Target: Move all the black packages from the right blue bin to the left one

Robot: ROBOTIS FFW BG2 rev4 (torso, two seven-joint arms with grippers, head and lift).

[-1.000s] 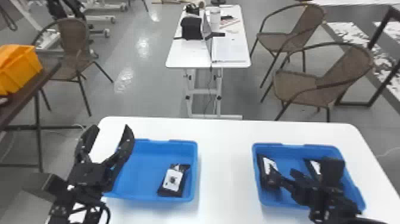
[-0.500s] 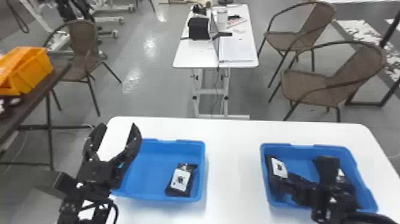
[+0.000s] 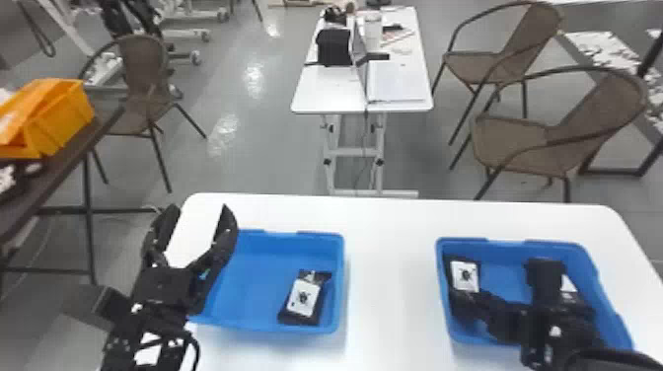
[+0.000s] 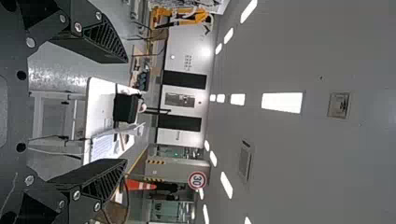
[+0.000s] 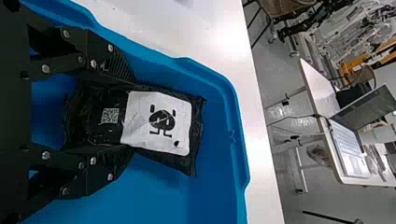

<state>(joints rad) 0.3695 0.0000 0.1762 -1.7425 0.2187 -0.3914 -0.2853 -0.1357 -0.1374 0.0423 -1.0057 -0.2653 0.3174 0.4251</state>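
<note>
Right wrist view shows a black package (image 5: 100, 128) between the closing jaws of the right gripper (image 3: 462, 296), label (image 5: 161, 123) protruding; left gripper (image 3: 199, 211) stands spread.

A smooth, faintly glossy finish is shown by the white, round-cornered tabletop (image 3: 389, 276). At its left and right sides, a left blue rectangular plastic bin (image 3: 256, 276) and a right blue rectangular plastic bin (image 3: 503, 271) are smoothly moulded. On its right side, a flat black package (image 5: 93, 130) is wrapped in creased, shiny film, faced by a slightly wrinkled white label (image 5: 182, 121). Beyond it, light is mirrored by the smooth, glossy grey floor (image 3: 266, 148).
</note>
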